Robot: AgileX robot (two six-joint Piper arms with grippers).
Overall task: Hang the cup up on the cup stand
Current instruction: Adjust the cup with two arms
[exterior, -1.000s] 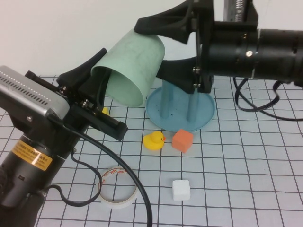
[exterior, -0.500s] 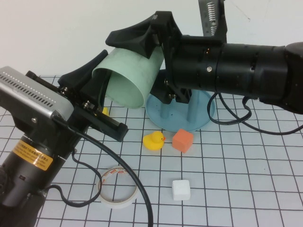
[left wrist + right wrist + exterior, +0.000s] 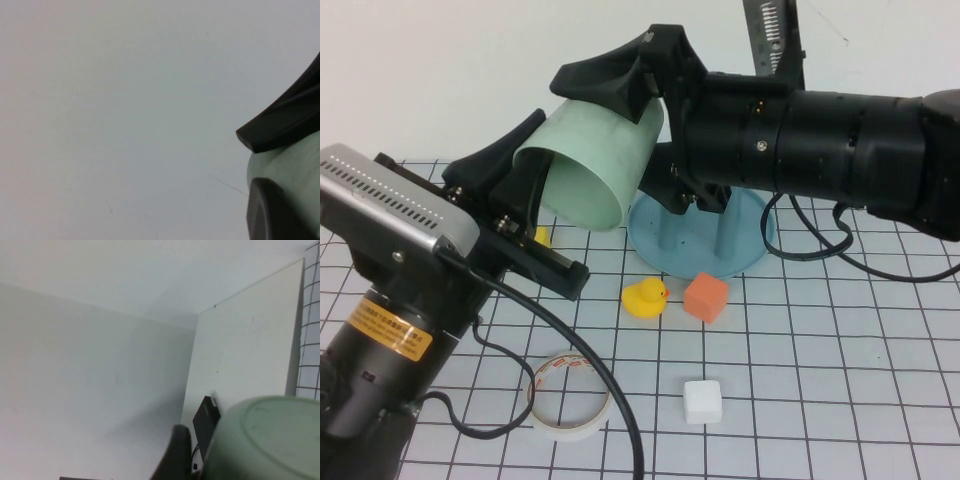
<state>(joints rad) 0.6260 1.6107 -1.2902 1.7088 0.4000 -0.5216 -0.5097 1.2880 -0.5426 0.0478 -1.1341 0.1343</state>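
**Cup passes between two arms above the stand**

Above the gridded surface (image 3: 840, 330), the right gripper (image 3: 638, 135) has one finger over the far end of the mint-green cup (image 3: 590, 160) and one beneath, though contact is unclear. The left gripper (image 3: 525, 165) stays clamped on the rim, one finger inside. The left should likely release only once the right's hold is firm. The cup stand (image 3: 700, 235) sits just behind.

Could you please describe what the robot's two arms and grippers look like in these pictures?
Both arms are black. The left arm carries a ribbed silver-grey block, a yellow-orange label with black print and a loose black cable. The right arm is a thick black cylinder with small screws and trailing black cables. The left gripper and right gripper have tapered matte black fingers.
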